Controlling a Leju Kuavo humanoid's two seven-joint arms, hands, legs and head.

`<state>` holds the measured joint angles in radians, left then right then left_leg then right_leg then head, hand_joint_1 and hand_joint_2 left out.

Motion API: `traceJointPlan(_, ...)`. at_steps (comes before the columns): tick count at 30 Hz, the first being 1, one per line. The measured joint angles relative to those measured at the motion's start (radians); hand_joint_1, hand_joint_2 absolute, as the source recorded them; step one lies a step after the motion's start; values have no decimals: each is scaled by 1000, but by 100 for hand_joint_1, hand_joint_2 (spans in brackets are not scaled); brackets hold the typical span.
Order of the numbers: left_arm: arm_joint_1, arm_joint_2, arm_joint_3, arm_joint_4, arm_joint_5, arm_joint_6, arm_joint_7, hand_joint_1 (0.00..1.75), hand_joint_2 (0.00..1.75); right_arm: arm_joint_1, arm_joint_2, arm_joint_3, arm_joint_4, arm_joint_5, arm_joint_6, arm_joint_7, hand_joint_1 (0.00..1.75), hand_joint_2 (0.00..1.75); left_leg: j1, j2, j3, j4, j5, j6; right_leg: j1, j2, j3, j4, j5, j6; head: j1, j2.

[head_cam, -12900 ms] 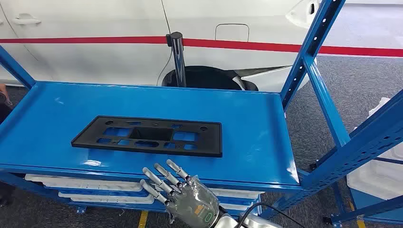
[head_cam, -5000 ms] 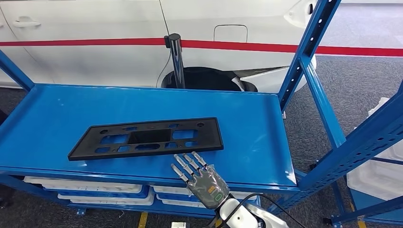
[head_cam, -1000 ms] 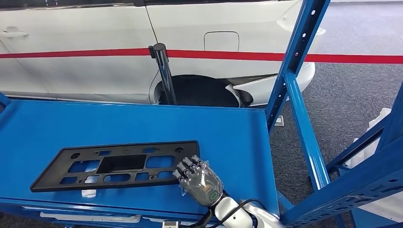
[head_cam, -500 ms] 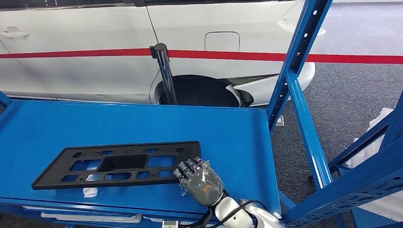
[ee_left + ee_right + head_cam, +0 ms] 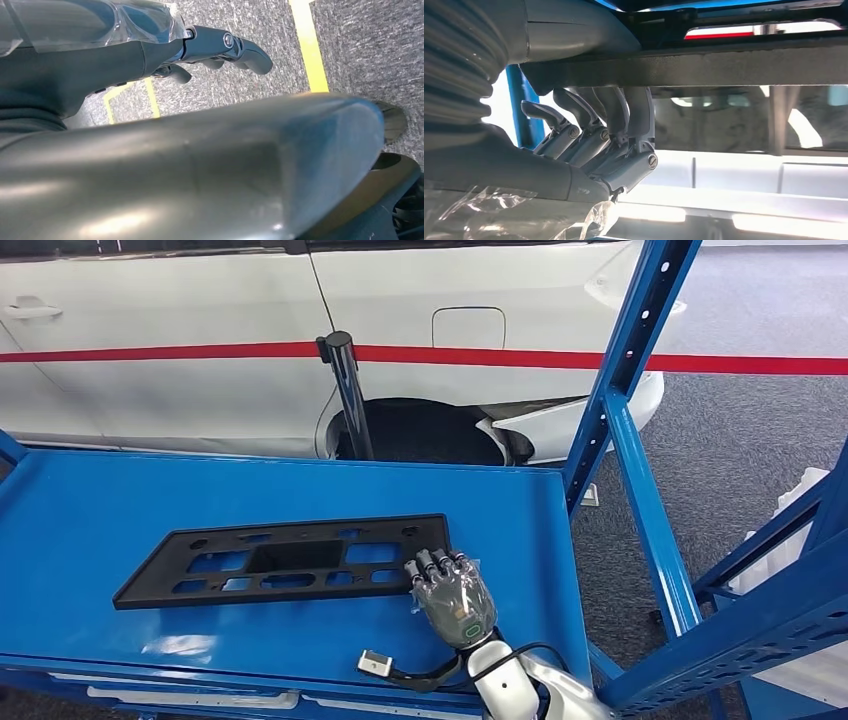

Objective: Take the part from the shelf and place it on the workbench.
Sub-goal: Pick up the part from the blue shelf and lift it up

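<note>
1. Right robot hand (image 5: 453, 589): it reaches over the front of the blue shelf (image 5: 500, 530) from below. Its fingers (image 5: 434, 563) are curled over the near right corner of the part (image 5: 285, 559). In the right wrist view the fingers (image 5: 624, 112) hook against the dark edge of the part (image 5: 724, 62), with the thumb on the opposite face. The hand grips the part.

2. Cable and connector (image 5: 374, 663): a black cable runs from the right wrist to a small grey connector lying on the shelf, near the hand and toward the shelf's front edge.

3. Part: a flat black rectangular plate with several cut-outs. It lies lengthwise on the shelf and extends away from the right robot hand toward the shelf's other end. Whether its gripped end is raised off the surface cannot be told.

4. Left robot hand (image 5: 220, 47): seen from its wrist camera above grey carpet with yellow floor lines. The fingers are bent and hold nothing visible; whether they are fully closed cannot be told.

5. Shelf upright (image 5: 625, 360): a blue perforated post stands beyond the right robot hand, at the far corner of the shelf.

6. Black pole (image 5: 346, 390): stands behind the shelf's far edge.

7. White car (image 5: 200, 300): farthest from the hand, with a red barrier belt in front of it.
</note>
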<state>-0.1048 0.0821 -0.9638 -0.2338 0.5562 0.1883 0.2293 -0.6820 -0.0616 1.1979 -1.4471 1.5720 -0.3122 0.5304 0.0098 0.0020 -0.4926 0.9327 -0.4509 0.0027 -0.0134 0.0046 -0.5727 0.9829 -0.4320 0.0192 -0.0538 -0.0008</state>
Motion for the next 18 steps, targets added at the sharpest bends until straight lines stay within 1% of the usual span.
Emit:
traceJointPlan(6,0,0,-2,0,2,0,-6,0,0,-3,-9,-8,4,2,15,33,175,175,0,0,0,0,0,0,0,0,0,0,0,0,0,0)
traceJointPlan(14,0,0,-4,0,2,-2,-6,0,0,-3,-14,-18,9,2,19,45,175,175,0,0,1,0,0,0,0,0,1,0,0,0,0,0)
traceJointPlan(15,0,0,-6,0,2,-5,-2,0,0,-1,-18,-26,11,2,16,43,131,131,0,0,1,0,0,0,0,0,1,0,0,0,0,0)
traceJointPlan(18,0,1,-16,0,-1,-12,17,0,0,9,-22,-39,17,0,-80,-50,0,0,-1,0,1,0,0,0,0,0,2,0,0,0,0,0)
